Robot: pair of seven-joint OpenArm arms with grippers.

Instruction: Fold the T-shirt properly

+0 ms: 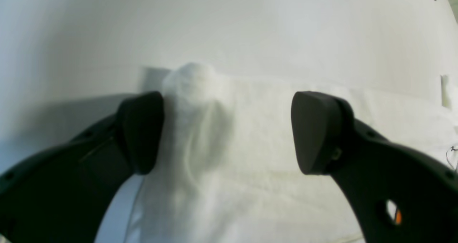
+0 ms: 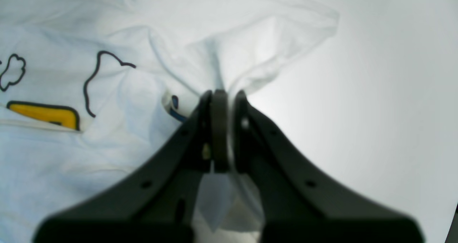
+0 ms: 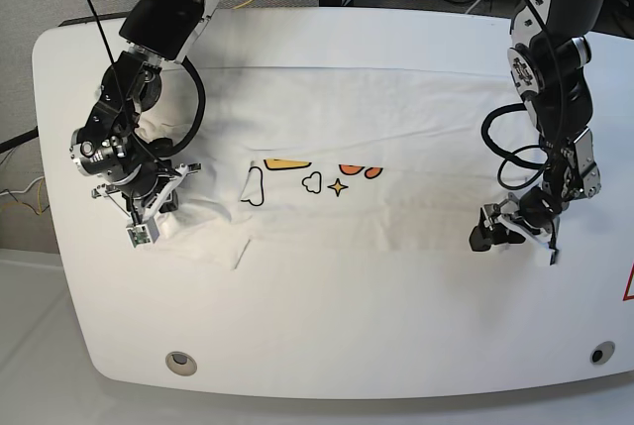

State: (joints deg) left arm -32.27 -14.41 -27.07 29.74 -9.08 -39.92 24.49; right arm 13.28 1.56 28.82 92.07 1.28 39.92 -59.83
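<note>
Between the dark pads of our right gripper (image 2: 224,103) a pinch of white cloth is clamped tight, the jaws drawn together on a gathered corner of the large white soft cotton T-shirt (image 2: 118,46) with its black-outlined cloud shapes and yellow print. From that pinch the fabric fans away in taut folds, and a small flap of it hangs down behind the fingers. In the base view this gripper (image 3: 142,209) sits at the garment's edge on the view's left, raised well above the glossy white tabletop (image 3: 327,326).

Our left gripper (image 1: 229,132) stands with its jaws wide apart, one black finger pad (image 1: 141,128) touching a raised, bunched hump of the white cloth, the other pad well clear to the side above flat fabric. Nothing is held here. In the base view it (image 3: 510,230) hovers at the opposite end of the T-shirt (image 3: 396,138), on the view's right.

We see the garment spread lengthwise across the table's middle, already doubled into a long band, with cloud outlines, a star and orange shapes showing along its near fold.
</note>
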